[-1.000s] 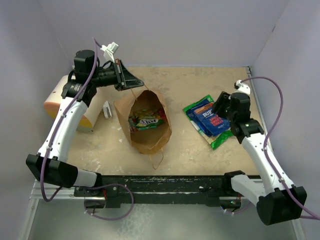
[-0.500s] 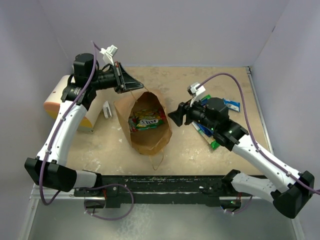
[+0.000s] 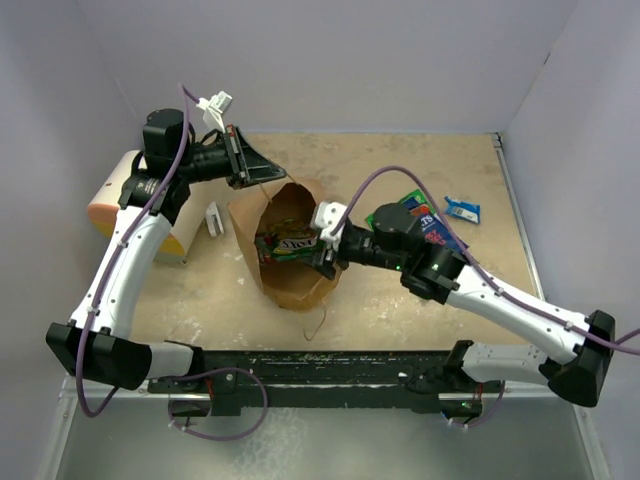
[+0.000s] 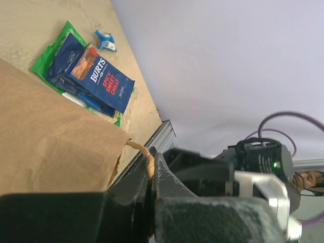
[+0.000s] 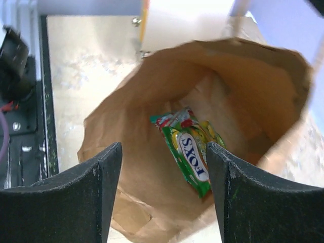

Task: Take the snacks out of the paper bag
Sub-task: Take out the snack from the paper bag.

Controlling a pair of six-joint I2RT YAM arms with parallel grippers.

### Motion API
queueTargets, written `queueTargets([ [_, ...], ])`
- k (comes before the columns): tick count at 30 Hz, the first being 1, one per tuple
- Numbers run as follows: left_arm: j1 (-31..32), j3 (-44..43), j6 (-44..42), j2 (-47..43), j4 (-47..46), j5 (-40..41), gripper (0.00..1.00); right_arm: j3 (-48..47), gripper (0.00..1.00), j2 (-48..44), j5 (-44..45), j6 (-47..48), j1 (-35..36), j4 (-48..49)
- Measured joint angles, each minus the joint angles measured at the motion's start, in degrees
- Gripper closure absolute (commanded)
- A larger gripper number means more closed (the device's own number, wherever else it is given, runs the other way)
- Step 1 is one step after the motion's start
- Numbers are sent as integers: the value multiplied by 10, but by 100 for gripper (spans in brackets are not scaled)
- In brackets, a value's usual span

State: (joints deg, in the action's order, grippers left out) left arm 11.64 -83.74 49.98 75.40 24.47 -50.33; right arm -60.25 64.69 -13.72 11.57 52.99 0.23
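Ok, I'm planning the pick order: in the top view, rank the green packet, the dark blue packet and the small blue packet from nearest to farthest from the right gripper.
1. green packet, in the paper bag, just left of the right gripper.
2. dark blue packet, outside the bag, to its right.
3. small blue packet, farther right still.
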Motion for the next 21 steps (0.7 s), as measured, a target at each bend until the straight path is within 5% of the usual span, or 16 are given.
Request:
queueTargets([
  [10, 0, 0, -2, 0, 0, 0, 100, -28, 29, 120, 8, 206, 47, -53],
  [21, 0, -2, -17, 0, 5, -3, 100, -29, 30, 169, 24, 315, 47, -68],
])
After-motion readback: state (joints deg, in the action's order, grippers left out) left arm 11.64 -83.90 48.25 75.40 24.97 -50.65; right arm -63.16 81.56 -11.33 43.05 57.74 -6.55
